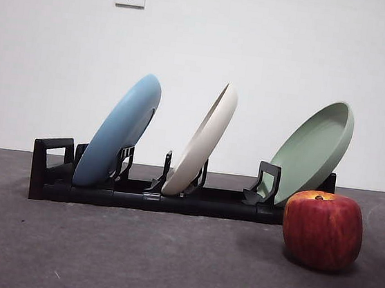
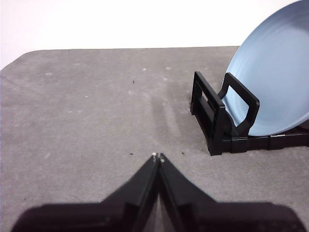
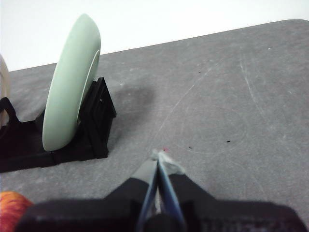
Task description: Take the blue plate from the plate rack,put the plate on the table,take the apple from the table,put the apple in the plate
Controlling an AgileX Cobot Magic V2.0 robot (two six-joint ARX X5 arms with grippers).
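— Looking at the left gripper (image 2: 158, 157), what's it doing?
— Jaws pressed together, holding nothing, above the bare table (image 2: 96, 121), near the rack's handle end.
— The right gripper (image 3: 160, 155)?
— Also closed and empty, beside the green plate (image 3: 70, 82).
— The blue plate (image 1: 119, 130)?
— Leaning in the plate rack (image 1: 50, 169), next to the white plate (image 1: 203, 142).
— The apple (image 1: 322, 230)?
— On the table, just in front of the rack's green-plate end.

We see even, soft indoor light and sharp focus across the front view. The apple (image 1: 322, 230) casts a faint shadow on the table (image 1: 130, 262). Both wrist views blur their near, dark foreground; backgrounds wash out white.
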